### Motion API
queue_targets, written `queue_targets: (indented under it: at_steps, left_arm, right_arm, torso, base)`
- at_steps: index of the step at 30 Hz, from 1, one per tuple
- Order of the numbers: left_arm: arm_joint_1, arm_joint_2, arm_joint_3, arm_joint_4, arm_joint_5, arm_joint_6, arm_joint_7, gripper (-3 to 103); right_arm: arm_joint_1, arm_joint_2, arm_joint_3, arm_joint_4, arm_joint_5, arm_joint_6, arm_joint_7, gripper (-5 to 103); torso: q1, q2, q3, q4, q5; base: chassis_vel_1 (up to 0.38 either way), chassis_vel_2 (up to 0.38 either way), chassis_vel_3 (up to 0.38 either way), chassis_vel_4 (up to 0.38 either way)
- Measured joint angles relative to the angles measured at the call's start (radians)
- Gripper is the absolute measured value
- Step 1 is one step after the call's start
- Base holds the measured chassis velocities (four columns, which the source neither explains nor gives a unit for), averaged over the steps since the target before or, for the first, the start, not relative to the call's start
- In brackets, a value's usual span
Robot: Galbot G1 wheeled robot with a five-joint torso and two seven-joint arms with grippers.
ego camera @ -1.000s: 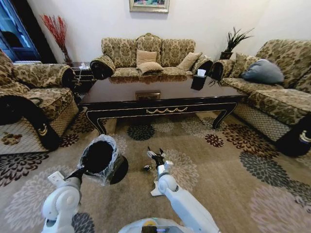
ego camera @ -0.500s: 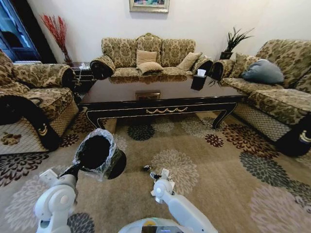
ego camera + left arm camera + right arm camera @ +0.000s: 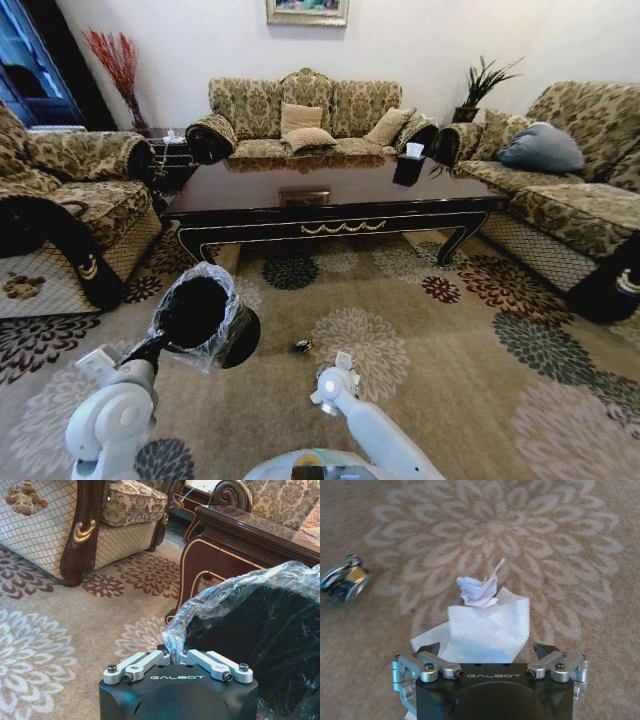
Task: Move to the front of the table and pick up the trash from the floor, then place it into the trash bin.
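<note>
I have my right gripper (image 3: 487, 656) spread wide over the white tissue (image 3: 482, 622) low in the frame, my left gripper (image 3: 176, 656) clamped on the bin's (image 3: 205, 320) bag rim at left, the table (image 3: 330, 205) beyond.

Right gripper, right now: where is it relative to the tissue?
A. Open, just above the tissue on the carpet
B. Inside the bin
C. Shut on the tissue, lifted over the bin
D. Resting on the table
A: the right gripper is open, fingers spread either side of the white tissue lying on the carpet.
</note>
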Motion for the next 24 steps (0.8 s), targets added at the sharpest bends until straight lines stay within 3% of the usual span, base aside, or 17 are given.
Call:
queue_targets:
  at_steps: [6, 24]
  left_arm:
    - [0.004, -0.009, 0.012, -0.003, 0.012, 0.0, 0.0, 3]
    - [0.02, -0.025, 0.016, -0.016, 0.033, 0.001, -0.002, 3]
  right_arm:
    - [0.007, 0.014, 0.057, -0.038, 0.003, 0.012, -0.041, 100]
    - [-0.009, 0.023, 0.086, -0.115, -0.053, 0.043, -0.131, 100]
  torso:
    - [0.0, 0.0, 0.0, 0.0001, 0.0]
    - [0.0, 0.0, 0.0, 0.0001, 0.0]
  base:
    - [0.0, 0.0, 0.0, 0.0]
    - [0.0, 0.0, 0.0, 0.0]
